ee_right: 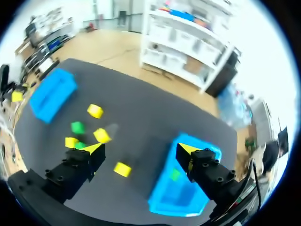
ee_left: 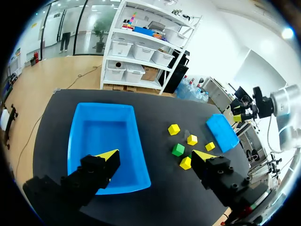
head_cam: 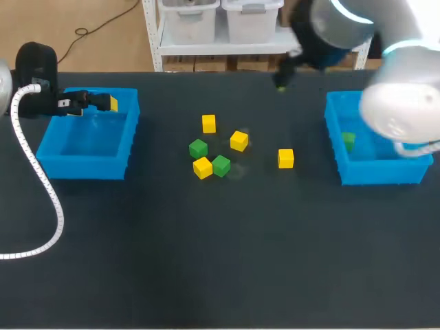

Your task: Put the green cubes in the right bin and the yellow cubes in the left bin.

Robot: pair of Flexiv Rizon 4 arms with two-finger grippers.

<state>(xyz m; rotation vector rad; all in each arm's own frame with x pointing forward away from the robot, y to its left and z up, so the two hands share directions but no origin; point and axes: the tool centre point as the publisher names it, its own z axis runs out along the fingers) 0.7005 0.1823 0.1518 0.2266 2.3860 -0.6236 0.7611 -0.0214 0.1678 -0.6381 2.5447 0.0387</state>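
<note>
Dark surface (head_cam: 137, 261) with a blue bin at each end. Left hand (ee_left: 155, 154) above the left bin (head_cam: 82, 141), fingers spread wide, gripping nothing. Right hand (ee_right: 139, 148) likewise released and bare, raised over the surface between the loose cubes and the right bin (head_cam: 378, 172). One green cube (head_cam: 348, 141) inside that right bin. Between the bins, four yellow cubes (head_cam: 209, 124) and two green cubes (head_cam: 198, 148), most clustered near the middle, one lone yellow cube (head_cam: 286, 159) nearer the right bin.

The left bin (head_cam: 82, 168) and right bin (head_cam: 378, 175) look like smooth plastic, the table (head_cam: 206, 261) matt.
</note>
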